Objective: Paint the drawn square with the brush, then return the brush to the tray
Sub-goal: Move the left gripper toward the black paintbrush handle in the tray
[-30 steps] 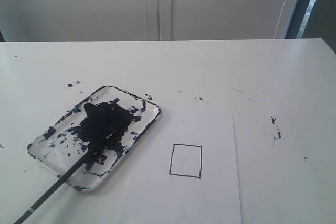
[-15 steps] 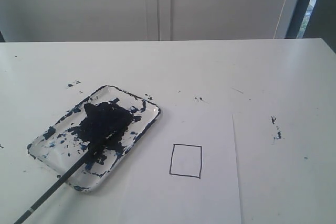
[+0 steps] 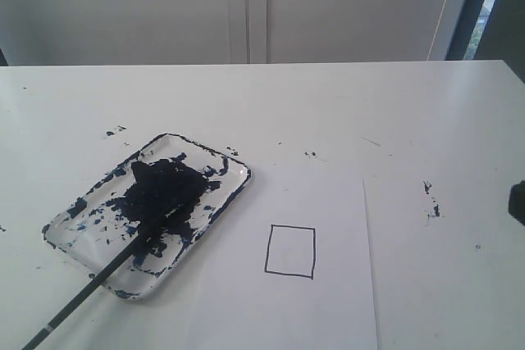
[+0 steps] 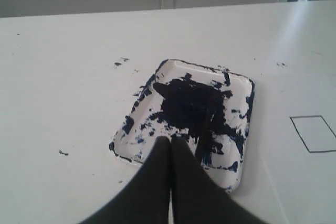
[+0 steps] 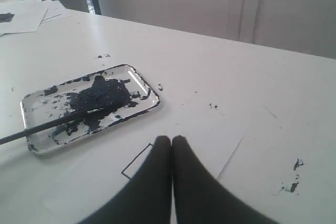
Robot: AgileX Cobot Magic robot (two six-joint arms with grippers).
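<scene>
The tray (image 3: pixel 234 171) (image 4: pixel 242 85) (image 5: pixel 139 80), smeared with dark blue paint, lies left of centre on the table. The brush (image 3: pixel 90 288) (image 5: pixel 37 127) rests with its tip in the paint blob and its handle sticking out over the tray's near edge. The drawn square (image 3: pixel 290 251) (image 4: pixel 315 132) on the white paper is blank inside. My left gripper (image 4: pixel 170 141) is shut and empty, held up short of the tray. My right gripper (image 5: pixel 171 140) is shut and empty held up short of the paper, partly hiding the square (image 5: pixel 137 163).
A white paper sheet (image 3: pixel 336 309) carries the square. Paint specks (image 3: pixel 431 201) dot the table to the right. More paper sheets (image 5: pixel 26 14) lie far off in the right wrist view. A dark part of the right arm (image 3: pixel 518 201) shows at the exterior view's right edge.
A dark part of the right arm has come into the exterior view at its right edge. Tray, brush and square have not moved.
</scene>
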